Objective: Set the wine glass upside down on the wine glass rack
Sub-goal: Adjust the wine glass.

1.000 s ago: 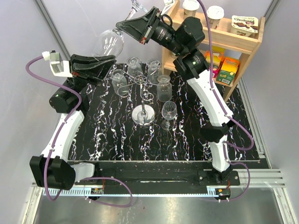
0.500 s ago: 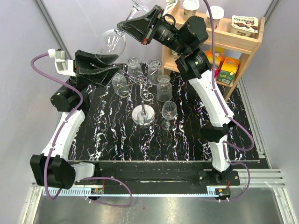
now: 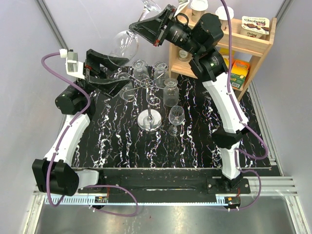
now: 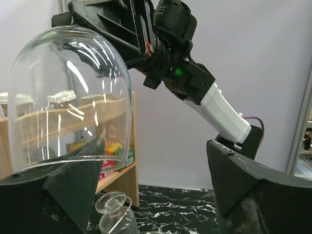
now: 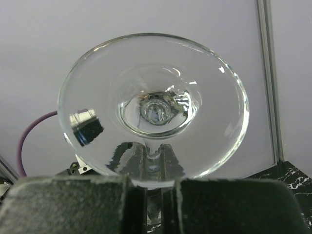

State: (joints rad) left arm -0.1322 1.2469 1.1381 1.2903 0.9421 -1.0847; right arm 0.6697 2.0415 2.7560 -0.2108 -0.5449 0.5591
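Finding: my right gripper [image 5: 152,197] has its jaws pinched on the stem of the wine glass [image 3: 124,44]. The round foot stands above those jaws and fills the right wrist view. The bowl hangs beyond the jaw tips, mouth downward and tilted, high over the worktop [image 3: 112,141]. My left gripper [image 4: 153,146] has its jaws spread wide. The bowl's rim sits at the inner face of one jaw and well apart from the other. I cannot tell whether glass and jaw touch. The wine glass rack [image 3: 149,122] stands below and ahead of both jaw sets and already carries other glasses on its arms. Assessment of the article: thin clear glass, light, rigid, smooth and brittle. I judge it will slip under a weak pinch and crack under a hard one or a knock against wire. The stem is the sound place to hold, close to the bowl, as my right jaws hold it now. The bowl wall should take only a light steadying touch from the left jaws, if any. Risk noted: the long bowl gives leverage about the stem, so a tilt may swing it into the neighbouring glasses.
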